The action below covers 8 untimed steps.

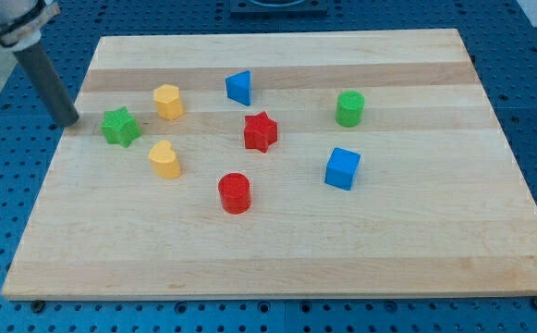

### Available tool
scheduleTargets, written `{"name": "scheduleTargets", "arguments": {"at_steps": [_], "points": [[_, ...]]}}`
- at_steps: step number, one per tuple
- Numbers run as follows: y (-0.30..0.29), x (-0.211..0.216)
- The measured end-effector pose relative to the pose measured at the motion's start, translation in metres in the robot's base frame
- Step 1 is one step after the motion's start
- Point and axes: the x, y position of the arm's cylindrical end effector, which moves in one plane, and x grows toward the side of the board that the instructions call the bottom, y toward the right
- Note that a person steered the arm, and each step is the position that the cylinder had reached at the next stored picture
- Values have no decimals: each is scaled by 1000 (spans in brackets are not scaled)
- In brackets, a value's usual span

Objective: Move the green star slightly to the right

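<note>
Eight blocks on the board (277,259); my tip (72,122), bare, left of green star (120,127).

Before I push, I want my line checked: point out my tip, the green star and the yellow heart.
my tip (70,121): camera view, the rod's very end, just left of the star.
green star (120,126): camera view, middle of its top face.
yellow heart (164,158): camera view, middle of its top face.
</note>
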Motion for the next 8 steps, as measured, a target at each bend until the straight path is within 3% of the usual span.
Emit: {"name": "scheduleTargets", "arguments": {"at_steps": [1,3,5,6,7,8], "points": [[6,21],[45,-13],[75,-13],[75,-14],[29,-40],[18,17]]}}
